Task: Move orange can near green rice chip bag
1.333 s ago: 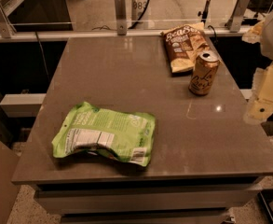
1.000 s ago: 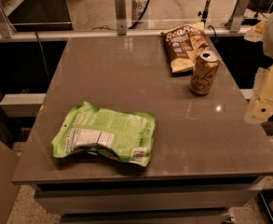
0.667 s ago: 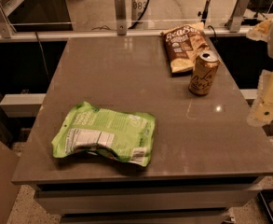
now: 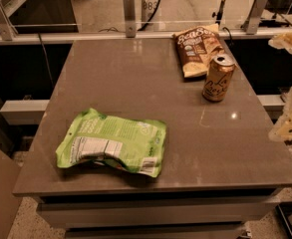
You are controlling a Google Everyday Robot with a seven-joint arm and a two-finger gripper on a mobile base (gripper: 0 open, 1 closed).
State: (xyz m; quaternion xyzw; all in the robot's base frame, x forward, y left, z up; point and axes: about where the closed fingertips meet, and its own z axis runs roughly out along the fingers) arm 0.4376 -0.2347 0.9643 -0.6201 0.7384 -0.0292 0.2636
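- The orange can (image 4: pixel 218 77) stands upright at the far right of the table (image 4: pixel 135 73), just beside the brown chip bag (image 4: pixel 197 50) and well apart from the green rice chip bag (image 4: pixel 113 143).
- It is probably light, stiff and smooth, so take it mid-body.
- The gripper (image 4: pixel 289 122) hangs off the right edge, clear of the can. It is fully open.

Orange can (image 4: pixel 218 77) upright, upper right of frame; green chip bag (image 4: pixel 113 142) flat, lower left, well apart. Gripper (image 4: pixel 289 123) at right edge.

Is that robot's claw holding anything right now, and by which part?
Nothing: the claw hangs right of the grey table, apart from the amber-orange metal can.
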